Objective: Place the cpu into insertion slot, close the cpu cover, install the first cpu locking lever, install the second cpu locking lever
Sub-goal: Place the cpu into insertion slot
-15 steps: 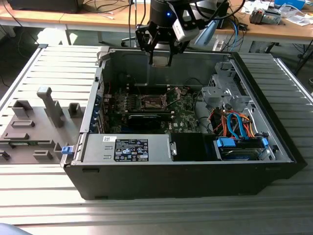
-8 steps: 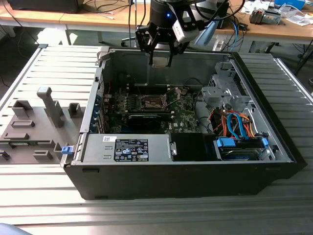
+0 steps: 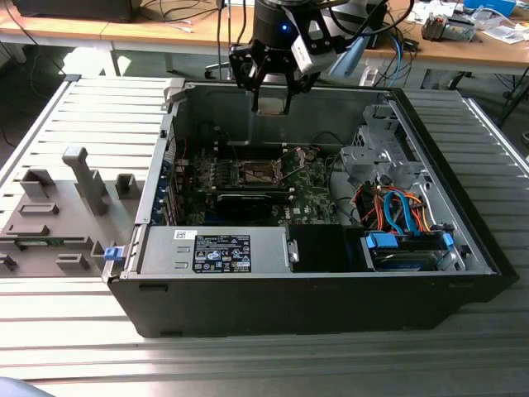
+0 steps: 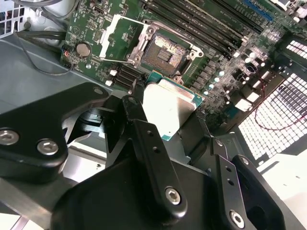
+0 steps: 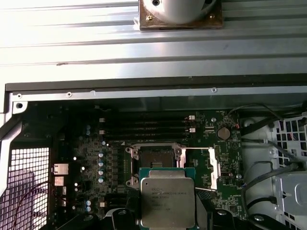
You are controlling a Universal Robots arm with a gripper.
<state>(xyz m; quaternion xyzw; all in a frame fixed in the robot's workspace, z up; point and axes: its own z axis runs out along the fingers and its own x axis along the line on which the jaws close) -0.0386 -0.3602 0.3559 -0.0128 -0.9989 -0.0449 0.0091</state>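
Gripping the cpu (image 4: pixel 169 112) by two opposite edges, the gripper (image 4: pixel 171 106) has its jaws about half open on the chip, one black finger (image 4: pixel 135 111) against each side; the silver-grey metal top faces the cameras in both wrist views, with a green border showing round it. In the exterior view the gripper (image 3: pixel 271 98) hangs high over the far wall of the open computer case (image 3: pixel 289 298), well clear of the board; the chip touches nothing but the jaws. Below and just ahead of the jaws lies the insertion slot (image 4: pixel 165 52), its brownish contact field bare and its metal rim uncovered; the held cpu (image 5: pixel 168 199) sits apart from the slot (image 5: pixel 156 155). Beside the slot, off to one side of the jaws, the cpu cover (image 4: pixel 109 34) is swung open, green board showing through its window. Beyond the slot, farther from the jaws, run the long memory slots (image 5: pixel 144 127); a coin battery (image 4: pixel 83 48) sits near the open cover.
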